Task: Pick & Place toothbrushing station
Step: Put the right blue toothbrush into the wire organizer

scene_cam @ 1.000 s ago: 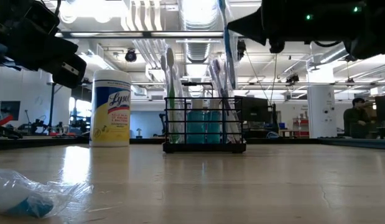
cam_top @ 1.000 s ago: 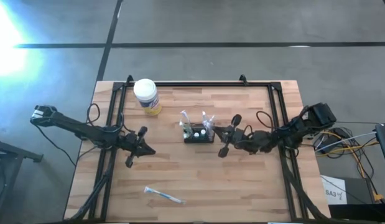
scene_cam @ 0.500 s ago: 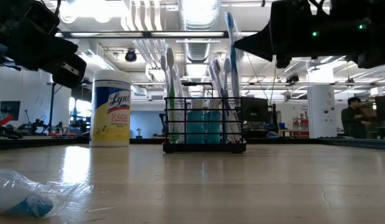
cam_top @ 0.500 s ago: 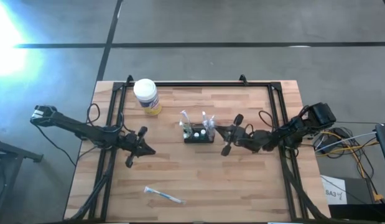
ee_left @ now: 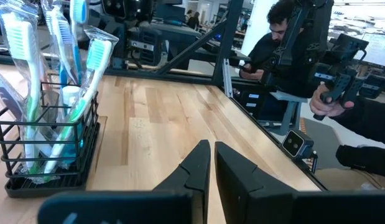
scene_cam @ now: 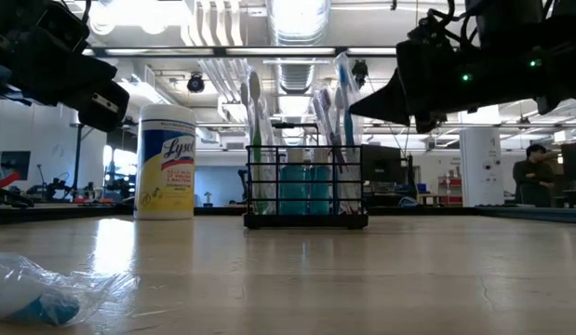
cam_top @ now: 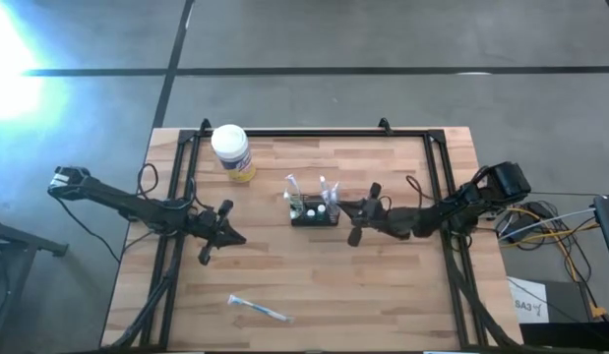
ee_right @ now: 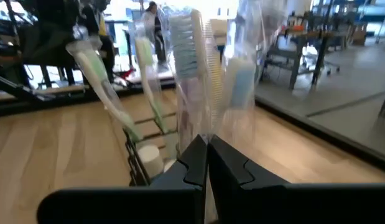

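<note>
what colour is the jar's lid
White, seen best in the high view: the jar has a white lid over a yellow body.

Black toothbrushing station (cam_top: 315, 216) upright mid-table; brushes inside

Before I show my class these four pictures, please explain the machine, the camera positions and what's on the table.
This is a robot with two dark arms at a wooden table. One camera looks straight down, one looks level across the tabletop, and one sits on each wrist, looking past that arm's jaws. On the table stand the toothbrushing station, a black wire rack of toothbrushes, and a yellow wipes jar; a wrapped toothbrush lies apart. The right gripper is at the rack, jaws together; whether it pinches a brush is unclear. The left gripper waits farther off, jaws together, empty.
</note>
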Controlling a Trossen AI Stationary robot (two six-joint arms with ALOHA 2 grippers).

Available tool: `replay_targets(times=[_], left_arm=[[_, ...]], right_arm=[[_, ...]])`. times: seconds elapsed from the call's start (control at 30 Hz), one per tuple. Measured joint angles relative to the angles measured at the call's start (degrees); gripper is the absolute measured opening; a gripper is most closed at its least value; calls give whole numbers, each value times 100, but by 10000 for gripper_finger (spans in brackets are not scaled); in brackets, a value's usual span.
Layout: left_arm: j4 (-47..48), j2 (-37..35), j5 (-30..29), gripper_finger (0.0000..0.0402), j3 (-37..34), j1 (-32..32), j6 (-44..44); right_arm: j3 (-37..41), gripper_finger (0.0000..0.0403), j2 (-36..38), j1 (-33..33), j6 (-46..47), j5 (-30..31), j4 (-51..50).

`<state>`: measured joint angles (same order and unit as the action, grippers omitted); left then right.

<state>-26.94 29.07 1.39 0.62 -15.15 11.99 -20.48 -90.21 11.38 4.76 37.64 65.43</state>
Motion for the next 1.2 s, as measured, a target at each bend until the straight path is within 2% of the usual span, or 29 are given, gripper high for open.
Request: replay_targets(times=[0.3, 0.77, 0.87, 1.03, 1.2], left_arm=[[0, 1, -2, 28, 0, -1, 4], [0, 1, 0, 28, 0, 0, 47], [0, 1, 0, 28, 0, -1, 99], [0, 1, 2, 28, 0, -1, 166], [0, 1, 4, 28, 0, -1, 168]], right_arm=[[-184, 8, 0, 2, 798, -10, -1231], [-191, 12, 61, 10, 1459, -77, -1189], [-247, 31, 96, 63, 1461, -73, -1190], [-511, 92, 202, 72, 1803, -53, -1347], [-981, 147, 515, 91, 1728, 226, -2557]])
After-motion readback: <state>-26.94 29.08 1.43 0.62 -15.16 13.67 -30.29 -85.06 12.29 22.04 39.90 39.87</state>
